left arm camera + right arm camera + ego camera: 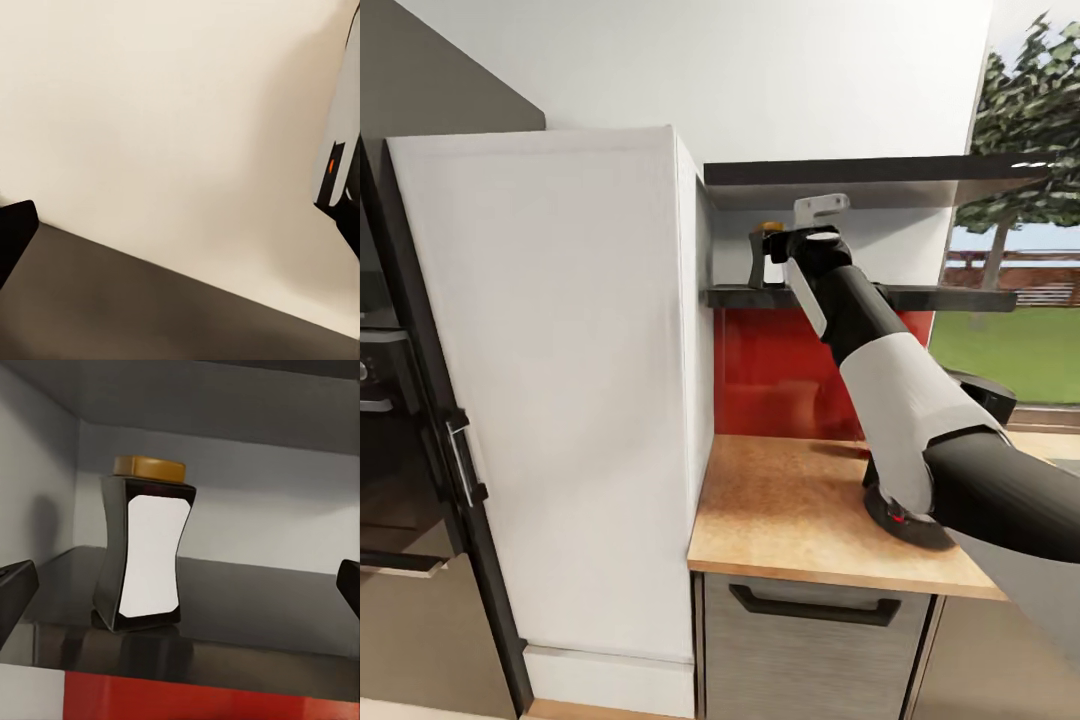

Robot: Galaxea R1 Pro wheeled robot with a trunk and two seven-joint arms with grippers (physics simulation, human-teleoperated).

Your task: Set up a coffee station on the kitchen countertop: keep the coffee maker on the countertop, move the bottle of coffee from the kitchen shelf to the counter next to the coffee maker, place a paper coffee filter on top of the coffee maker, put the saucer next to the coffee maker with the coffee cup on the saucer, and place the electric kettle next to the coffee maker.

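The right arm (880, 370) reaches up from the low right to the black shelf (950, 297) on the wall. The shelf sits beside a tall white cupboard (560, 390), above a red wall panel (780, 370). The bottle (145, 545) stands upright on the shelf, close to the corner where the shelf meets the cupboard side. It is dark, thin in the middle, with a white label and a yellow cap. The right pincer (180, 589) is in front of the bottle and spread wide. One black fingertip (15, 589) shows at one edge of the right wrist view and the other shows at the far edge. The bottle sits between them, nearer to the first tip, and it is not touching either one. It looks to be a bit farther back on the shelf than the tips. In the head view the pincer (775, 250) is up at the shelf, and the yellow cap peeks out just above it. Under the shelf is the light wood counter (790, 510). A black round base with a small red dot (905, 515) sits on it, mostly hidden by the arm. The left wrist view shows a pale wall, a dark floor and a black fingertip (15, 232) at each side edge, so the left pincer's fingers are spread wide.
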